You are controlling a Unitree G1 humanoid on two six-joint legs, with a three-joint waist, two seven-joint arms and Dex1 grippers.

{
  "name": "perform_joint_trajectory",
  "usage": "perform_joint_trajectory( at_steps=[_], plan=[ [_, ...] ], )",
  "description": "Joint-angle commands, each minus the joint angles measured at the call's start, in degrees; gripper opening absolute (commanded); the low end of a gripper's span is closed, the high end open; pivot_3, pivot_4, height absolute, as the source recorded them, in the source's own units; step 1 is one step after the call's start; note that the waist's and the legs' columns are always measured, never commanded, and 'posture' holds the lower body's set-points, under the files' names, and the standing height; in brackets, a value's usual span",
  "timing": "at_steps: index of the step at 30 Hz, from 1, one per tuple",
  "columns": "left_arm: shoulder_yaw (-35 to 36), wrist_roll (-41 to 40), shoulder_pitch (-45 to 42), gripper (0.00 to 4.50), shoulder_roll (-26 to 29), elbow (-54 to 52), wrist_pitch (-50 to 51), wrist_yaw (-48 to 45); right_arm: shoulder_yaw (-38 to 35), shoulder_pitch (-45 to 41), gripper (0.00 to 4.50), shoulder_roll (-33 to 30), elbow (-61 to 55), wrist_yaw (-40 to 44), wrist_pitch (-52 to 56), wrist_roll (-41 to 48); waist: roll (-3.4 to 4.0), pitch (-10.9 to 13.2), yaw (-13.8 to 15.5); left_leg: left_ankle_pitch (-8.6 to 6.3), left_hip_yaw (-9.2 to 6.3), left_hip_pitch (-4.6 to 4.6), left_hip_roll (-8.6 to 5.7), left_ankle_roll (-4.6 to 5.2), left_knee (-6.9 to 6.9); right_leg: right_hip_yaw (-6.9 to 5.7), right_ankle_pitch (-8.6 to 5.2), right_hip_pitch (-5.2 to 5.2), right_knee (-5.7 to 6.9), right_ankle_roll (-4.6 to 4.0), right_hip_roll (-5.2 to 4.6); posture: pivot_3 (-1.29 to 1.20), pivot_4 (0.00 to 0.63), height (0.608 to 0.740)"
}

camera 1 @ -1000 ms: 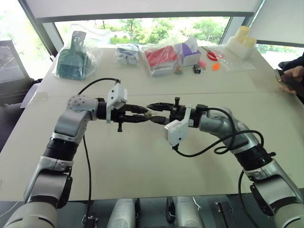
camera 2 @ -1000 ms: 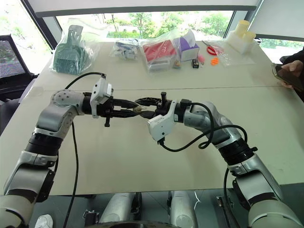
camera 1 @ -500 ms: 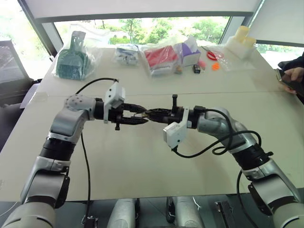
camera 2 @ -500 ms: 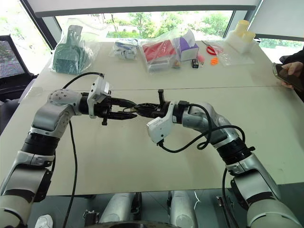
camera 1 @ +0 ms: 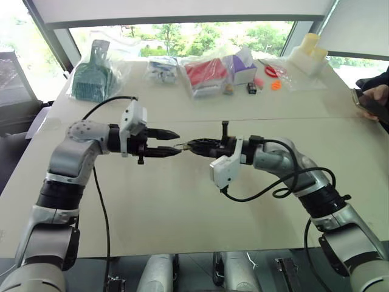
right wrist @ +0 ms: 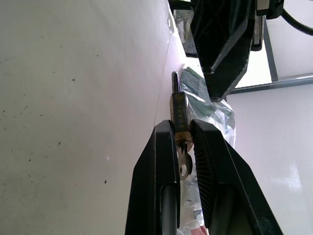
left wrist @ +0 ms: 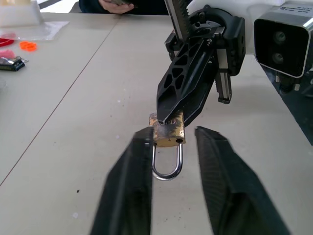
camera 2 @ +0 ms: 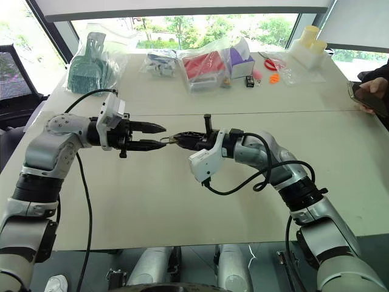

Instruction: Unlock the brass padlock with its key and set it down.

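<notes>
The brass padlock (left wrist: pixel 167 132) hangs above the table (camera 1: pixel 182 207) with my right gripper (camera 1: pixel 190 146) shut on its body. Its silvery shackle (left wrist: pixel 166 166) points toward my left gripper (camera 2: pixel 163 136). That gripper is open, its fingertips (left wrist: pixel 142 142) standing on either side of the shackle and just short of the body. In the right wrist view the brass body (right wrist: pixel 180 112) is pinched between the two fingers. A small silvery piece with a hole (right wrist: pixel 184 169), which looks like the key's head, sits behind the body.
Along the table's far edge lie plastic bags: a green dustpan (camera 1: pixel 94 76), red items (camera 1: pixel 205 73), a purple box (camera 1: pixel 243 66) and pale containers (camera 1: pixel 310 52). A person's hand with a phone (camera 1: pixel 372 100) rests at the right edge.
My left gripper has drawn back to the left, away from the padlock, and its fingers now stand apart. The right gripper has kept still with the padlock in it.
</notes>
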Motion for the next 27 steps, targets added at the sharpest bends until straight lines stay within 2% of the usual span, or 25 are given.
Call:
perform_joint_trajectory(
  at_steps=[1,11,22,27],
  plan=[
    [0.43,-0.36,0.32,0.03,0.35,-2.24,-0.33,0.2,-1.72,-0.16,0.0,-0.16,-1.88,-0.08,0.19,1.5,0.0,0.0,-0.03,0.0,0.0,0.0,0.0,0.0,0.0,0.0,0.0,0.0,0.0,0.0,0.0,0.0,0.15,0.74],
    [-3.58,4.85,0.81,0.03,-0.37,1.42,-4.56,0.0,-1.78,-0.4,0.0,-0.46,-2.31,0.41,0.45,1.55,0.0,0.0,0.02,0.0,0.02,0.0,-0.01,0.0,0.0,0.0,0.0,0.0,0.0,0.0,0.0,0.0,0.15,0.74],
    [-3.65,9.05,-2.81,0.03,-5.09,10.59,-12.78,2.48,-1.68,-0.3,0.0,-0.4,-2.85,0.83,1.07,1.75,0.0,0.0,0.0,0.0,0.03,0.0,-0.01,0.0,0.0,0.0,0.01,0.0,0.0,0.0,0.0,0.0,0.15,0.74],
    [-3.42,8.95,-0.79,0.03,-3.02,8.45,-11.38,1.52,-1.55,1.15,0.0,-0.82,-2.38,1.06,2.16,1.29,0.0,0.0,-0.03,0.0,0.03,0.0,-0.01,0.0,0.0,0.0,0.0,0.0,0.0,0.01,0.0,0.0,0.15,0.74]
  ],
)
